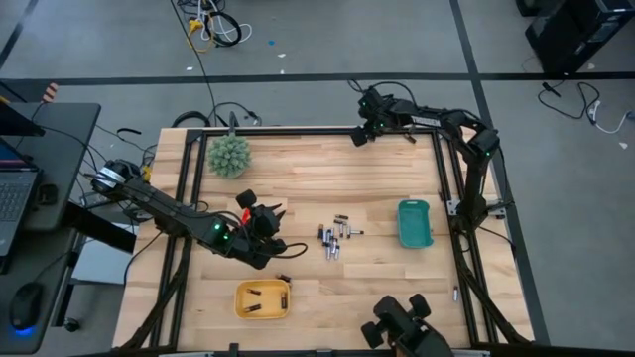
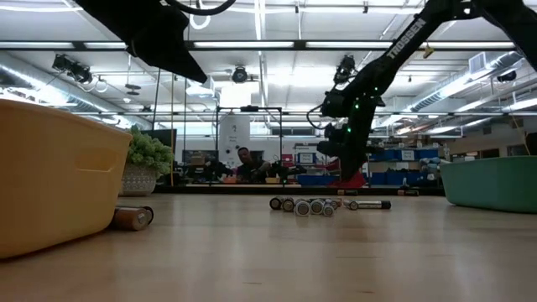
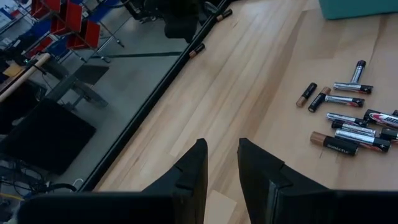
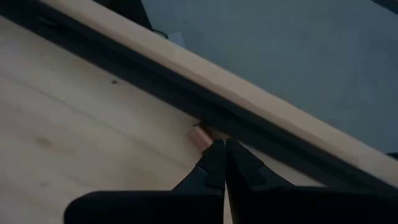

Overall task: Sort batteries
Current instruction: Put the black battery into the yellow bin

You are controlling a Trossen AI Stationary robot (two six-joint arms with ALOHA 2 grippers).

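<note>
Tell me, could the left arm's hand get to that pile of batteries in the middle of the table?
Probably yes. The left hand hovers just beside the batteries, its fingers slightly parted with nothing between them. Only bare table lies between hand and pile; the right hand is at the far edge.

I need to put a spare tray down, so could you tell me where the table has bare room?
Bare wood lies between the green ball and the teal tray, and between the yellow tray and the table's right edge. It is crowded around the loose batteries beside the left gripper.

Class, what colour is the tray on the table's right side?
Teal tray; clearest in the high view.
</note>
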